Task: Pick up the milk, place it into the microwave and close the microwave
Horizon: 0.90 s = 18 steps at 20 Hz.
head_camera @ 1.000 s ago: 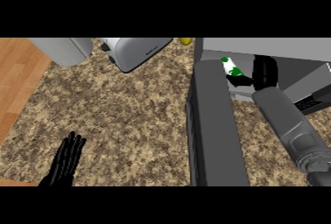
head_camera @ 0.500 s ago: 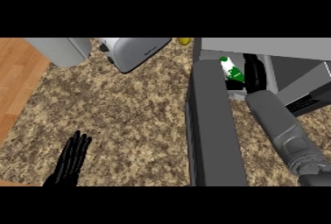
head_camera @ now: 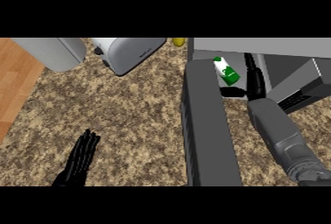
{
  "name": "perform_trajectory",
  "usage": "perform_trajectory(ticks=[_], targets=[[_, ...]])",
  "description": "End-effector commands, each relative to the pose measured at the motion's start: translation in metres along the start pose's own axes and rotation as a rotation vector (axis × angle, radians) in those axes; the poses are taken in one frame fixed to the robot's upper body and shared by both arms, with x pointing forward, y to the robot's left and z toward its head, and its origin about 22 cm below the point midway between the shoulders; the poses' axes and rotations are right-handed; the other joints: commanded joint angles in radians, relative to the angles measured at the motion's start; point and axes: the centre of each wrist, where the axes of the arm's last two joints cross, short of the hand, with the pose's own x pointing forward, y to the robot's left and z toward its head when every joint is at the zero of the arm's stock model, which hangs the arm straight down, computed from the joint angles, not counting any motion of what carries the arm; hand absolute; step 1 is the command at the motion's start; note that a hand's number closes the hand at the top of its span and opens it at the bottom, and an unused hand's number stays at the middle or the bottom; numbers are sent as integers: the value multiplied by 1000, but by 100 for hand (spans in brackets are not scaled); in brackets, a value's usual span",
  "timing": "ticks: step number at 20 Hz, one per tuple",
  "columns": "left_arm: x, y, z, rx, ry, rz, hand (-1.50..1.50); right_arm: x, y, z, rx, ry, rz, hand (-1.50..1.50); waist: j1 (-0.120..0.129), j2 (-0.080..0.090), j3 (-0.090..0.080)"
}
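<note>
- Black right hand [head_camera: 253,83]: fingers nearly straight, thumb spread, just beside the white-and-green milk carton [head_camera: 226,72], not curled round it.
- The carton lies slantwise inside the open grey microwave [head_camera: 258,46].
- Placing looks done; next, withdraw the hand and swing the grey door [head_camera: 207,131] shut.
- Black left hand [head_camera: 77,159] rests at lower left, fingers straight.

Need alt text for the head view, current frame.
The right robot hand is inside the open microwave, beside a green-and-white milk carton, with the door swung out. The left robot hand rests open at lower left over the speckled counter; a toaster sits behind.
</note>
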Motion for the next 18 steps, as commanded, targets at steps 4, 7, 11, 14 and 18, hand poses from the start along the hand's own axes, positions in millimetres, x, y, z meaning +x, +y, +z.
perform_trajectory(ticks=[4, 7, 11, 14, 18], targets=[[-4, -6, -3, -11, -6, -1, -150, -34, -5, 38, -8, 29, -120, -150, -23, -11, -1], [3, -21, -14, -19, -5, 1, -150, -30, 7, 44, 4, 33, -180, -150, -32, -16, -1], [5, -26, -7, -25, 2, 6, -150, -56, -11, 67, 68, 40, -299, -150, -34, -18, -1], [7, -23, 5, -39, 7, -6, -150, -67, 1, 100, 90, 51, -336, -150, -40, -24, -2], [-12, -38, -19, -41, 6, -17, -150, -76, 8, 129, 109, 58, -366, -150, -70, -32, -4]])
